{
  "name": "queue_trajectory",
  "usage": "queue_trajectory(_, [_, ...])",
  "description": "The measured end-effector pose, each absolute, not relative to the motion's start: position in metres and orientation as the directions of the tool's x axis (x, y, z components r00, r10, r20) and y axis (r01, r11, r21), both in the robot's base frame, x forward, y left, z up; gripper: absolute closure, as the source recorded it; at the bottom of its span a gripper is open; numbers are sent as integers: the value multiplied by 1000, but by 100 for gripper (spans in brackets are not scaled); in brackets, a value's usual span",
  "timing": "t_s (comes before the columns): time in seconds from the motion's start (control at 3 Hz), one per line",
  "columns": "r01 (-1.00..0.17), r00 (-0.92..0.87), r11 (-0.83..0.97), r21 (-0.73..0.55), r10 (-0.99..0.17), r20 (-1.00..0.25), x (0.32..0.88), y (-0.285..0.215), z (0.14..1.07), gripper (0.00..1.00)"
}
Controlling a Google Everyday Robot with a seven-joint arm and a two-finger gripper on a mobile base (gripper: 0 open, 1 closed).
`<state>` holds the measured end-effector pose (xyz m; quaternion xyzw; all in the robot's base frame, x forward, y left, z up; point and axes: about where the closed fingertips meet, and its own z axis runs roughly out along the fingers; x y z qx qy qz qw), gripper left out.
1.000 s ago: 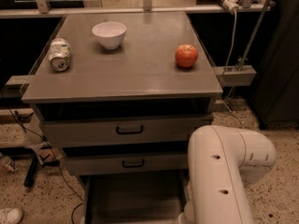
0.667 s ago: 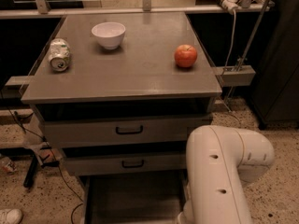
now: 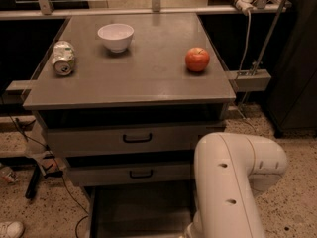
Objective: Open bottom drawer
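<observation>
Barely anything has shifted: the white arm (image 3: 233,182) has slid a touch toward the left, and the bottom drawer (image 3: 141,209) stands pulled out just as it did a second ago.

The grey cabinet top (image 3: 143,81) fills the middle of the view, its front edge overhanging a dark recess. Its middle and front strip are bare, with all three loose things kept toward the back and the sides.

The arm rises from the bottom edge at the right, its elbow bent beside the cabinet's front right corner and overlapping the right ends of the two upper drawer fronts. The gripper is out of view below the bottom edge, so its state cannot be told.

The bottom drawer lies lowest, drawn out toward the camera. Its plain grey inside is open from above, its left wall shows, and its right side is hidden by the arm. Its front is cut off by the frame.

Above it sit the middle drawer front (image 3: 114,173) and the taller top drawer front (image 3: 94,142), both pushed in, each with a black handle near its middle.

Speckled floor (image 3: 297,192) lies open to the right of the arm, and a narrower strip runs on the left.

A white bowl (image 3: 115,36) stands near the back edge, left of centre. A red apple (image 3: 197,59) rests close to the right edge. A crushed can (image 3: 64,58) lies on its side by the left edge.
</observation>
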<state>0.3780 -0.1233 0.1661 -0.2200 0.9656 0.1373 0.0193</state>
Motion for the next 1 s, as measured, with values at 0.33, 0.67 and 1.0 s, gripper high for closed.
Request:
queue_trajectory(0.33, [-426,-904,867,257,-416,-96,382,-120,166,0])
queue_trajectory(0.67, [-422,-906,870,256,-412,-94,385,-117,165,0])
queue_trajectory(1.0, [-418,-908,872,256,-408,-93,389,-114,165,0])
